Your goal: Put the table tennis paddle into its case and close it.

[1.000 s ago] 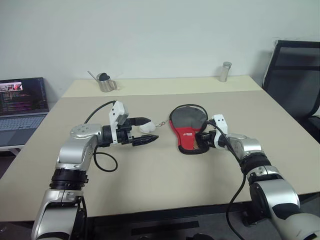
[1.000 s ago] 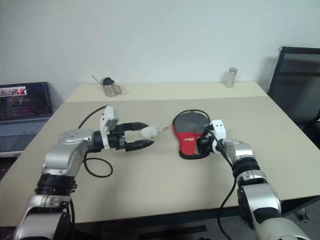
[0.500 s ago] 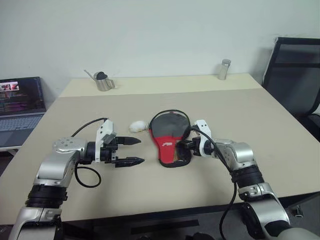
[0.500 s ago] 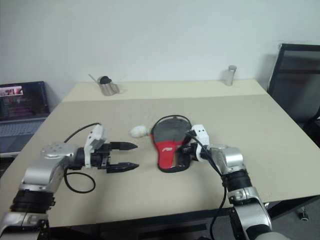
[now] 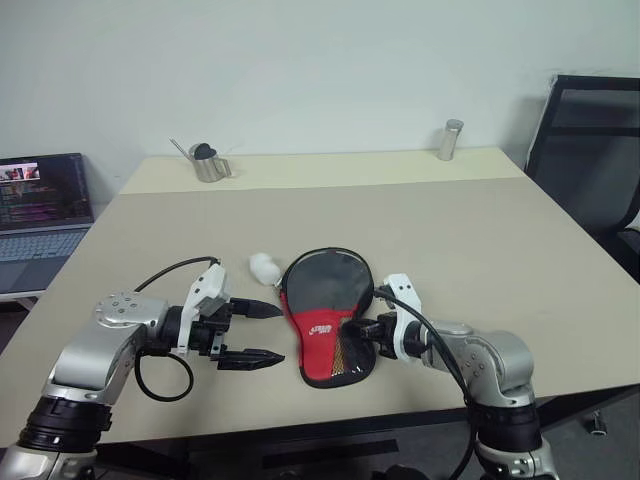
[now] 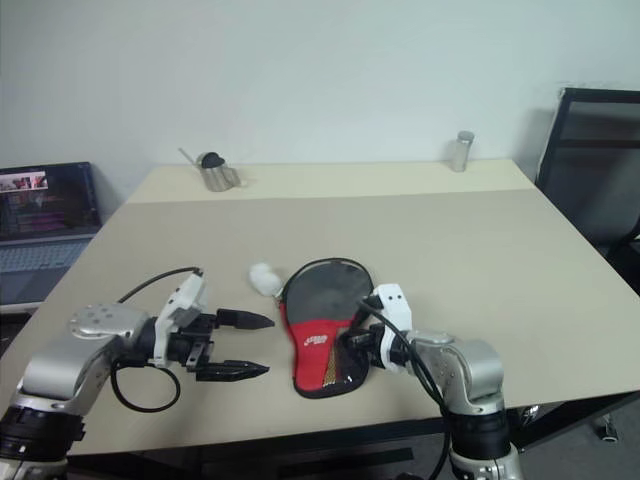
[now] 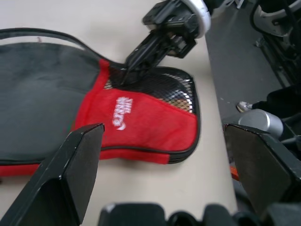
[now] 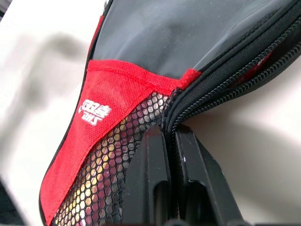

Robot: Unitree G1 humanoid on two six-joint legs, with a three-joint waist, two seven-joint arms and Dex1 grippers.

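The case (image 5: 325, 320) lies flat near the table's front edge, black head pointing away, red end with white logo (image 7: 121, 112) and mesh pocket toward me. My right gripper (image 5: 358, 328) is shut on the case's zipper edge beside the mesh, as the right wrist view shows (image 8: 170, 136). The zipper edge (image 8: 235, 61) gapes a little above the fingers. My left gripper (image 5: 272, 332) hovers open just left of the case, touching nothing, pointing at its red end. The table tennis paddle is hidden.
A small white object (image 5: 264, 267) lies by the case's head. A metal pot (image 5: 208, 165) and a metal cylinder (image 5: 449, 140) stand at the table's far edge. A laptop (image 5: 40, 205) sits at the left and a black chair (image 5: 590, 150) at the right.
My right gripper has dragged the case toward me and to the left, with the white object trailing along. The open left gripper has drawn back and sunk slightly.
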